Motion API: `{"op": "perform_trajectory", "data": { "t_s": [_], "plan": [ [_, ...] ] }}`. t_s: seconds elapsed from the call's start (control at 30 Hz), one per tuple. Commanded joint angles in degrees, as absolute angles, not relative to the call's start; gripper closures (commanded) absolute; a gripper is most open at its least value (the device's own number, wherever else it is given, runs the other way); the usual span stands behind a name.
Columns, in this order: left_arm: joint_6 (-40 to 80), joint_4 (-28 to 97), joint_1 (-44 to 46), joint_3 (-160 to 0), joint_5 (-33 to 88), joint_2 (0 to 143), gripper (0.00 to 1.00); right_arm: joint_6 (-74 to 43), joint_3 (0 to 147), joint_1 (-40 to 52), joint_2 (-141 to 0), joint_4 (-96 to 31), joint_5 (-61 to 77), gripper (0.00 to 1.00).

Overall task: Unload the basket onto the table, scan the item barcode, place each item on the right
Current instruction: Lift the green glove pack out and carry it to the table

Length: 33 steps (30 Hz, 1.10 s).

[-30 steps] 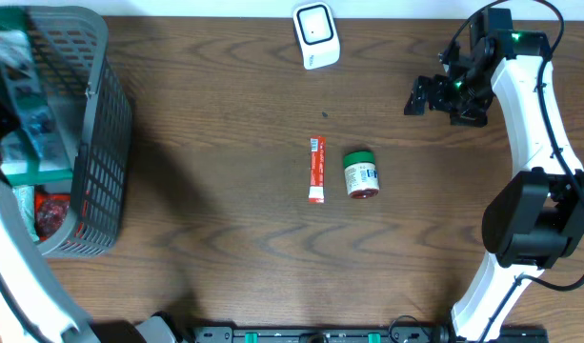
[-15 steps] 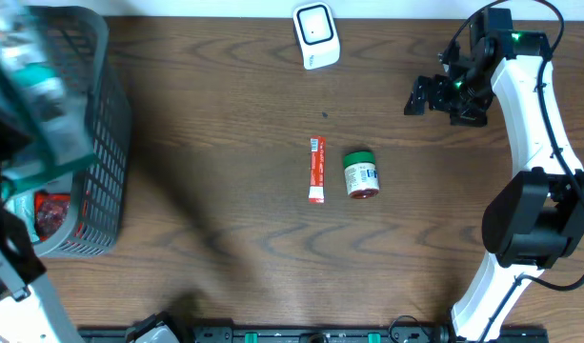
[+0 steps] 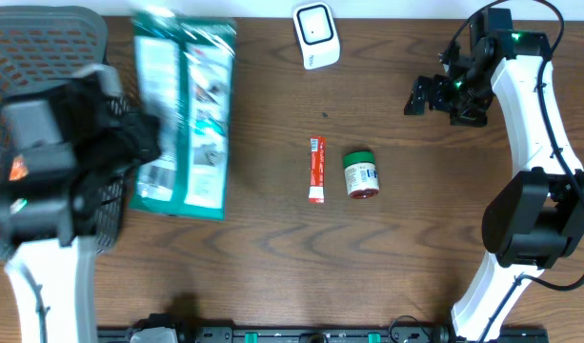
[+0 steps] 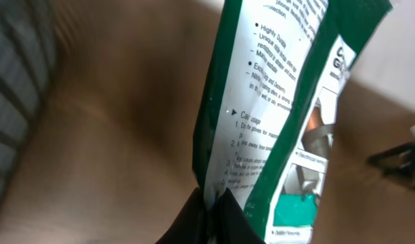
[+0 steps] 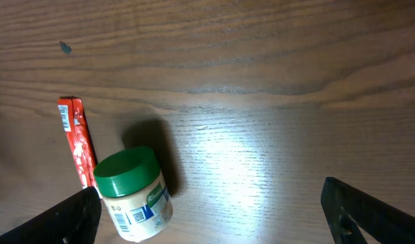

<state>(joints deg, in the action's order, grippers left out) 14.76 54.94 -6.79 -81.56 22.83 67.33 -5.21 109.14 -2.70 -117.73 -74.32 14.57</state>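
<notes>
While my L pincer (image 4: pixel 210 205) clamped the pack (image 3: pixel 182 114) by its edge & R pincer (image 3: pixel 415 97) hung wide, empty, I judged carry was the step, next needing barcode turned to scanner (image 3: pixel 316 35).

The bag (image 3: pixel 182 119) is green and white with small black words. The basket (image 3: pixel 53 29) is grey with a grid of holes. The table (image 3: pixel 272 267) is brown with wavy wood lines. The little packet (image 3: pixel 316 170) is red. The jar (image 3: pixel 360 176) has a green lid (image 5: pixel 126 173).

Brown wood-grain table (image 3: pixel 272 267), soft glare patch
</notes>
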Motion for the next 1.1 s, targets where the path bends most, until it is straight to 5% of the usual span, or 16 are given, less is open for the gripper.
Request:
{"op": "perform_trajectory", "data": {
  "t_s": [0.0,0.5,1.07],
  "plan": [
    [18.0,54.0,0.1,-76.2,17.0,71.5,0.93,-5.1,110.1,-3.0,-117.6,-74.3,14.9,0.01],
    [30.8,39.2,16.5,-70.4,6.1,90.1,0.93,-5.1,110.1,-2.9,-117.6,-74.3,14.8,0.01],
    [31.5,34.4,19.7,-70.3,8.6,103.7,0.93,-5.1,110.1,-3.0,-117.6,-74.3,14.9,0.01]
  ]
}}
